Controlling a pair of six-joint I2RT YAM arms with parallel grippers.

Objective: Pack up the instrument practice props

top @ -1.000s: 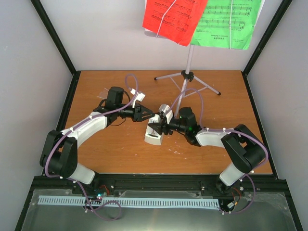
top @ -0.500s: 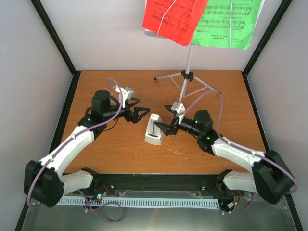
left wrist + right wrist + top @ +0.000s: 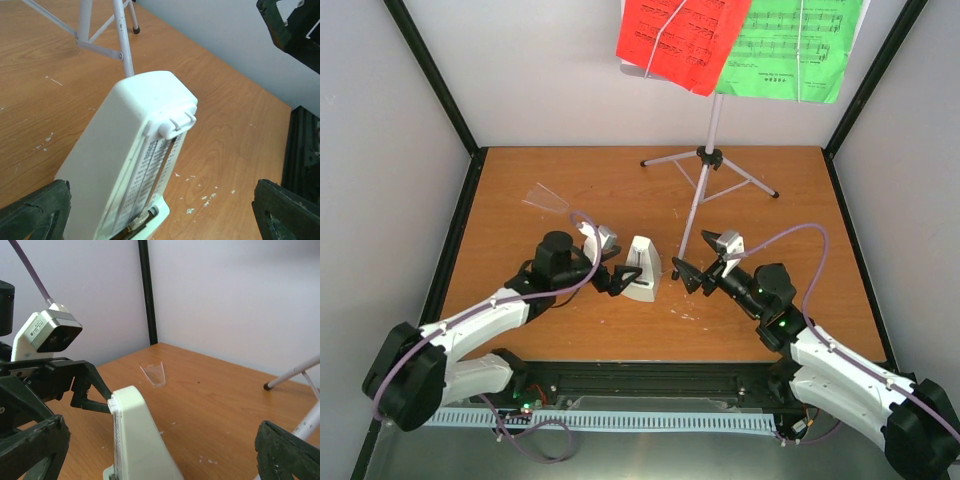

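The small white metronome [image 3: 642, 270] [image 3: 130, 150] [image 3: 135, 440] stands upright mid-table with its scale face uncovered. My left gripper [image 3: 610, 276] [image 3: 160, 205] is open just to its left, its jaws wide on either side of the metronome and not touching it. My right gripper [image 3: 691, 270] [image 3: 160, 452] is open a short way to its right, facing it. At the back the music stand [image 3: 706, 160] rises on its silver tripod. It carries a red page [image 3: 680, 40] and a green page [image 3: 795, 45].
A clear plastic cover [image 3: 545, 197] [image 3: 154, 374] lies flat at the back left of the wooden table [image 3: 790, 200]. A tripod leg [image 3: 122, 35] stands just to the right of the metronome. White walls and black frame posts close in the table.
Both grippers opened wide. The right gripper rose and moved to the right, and the grippers now flank the metronome from lower left and right. The metronome stands free.
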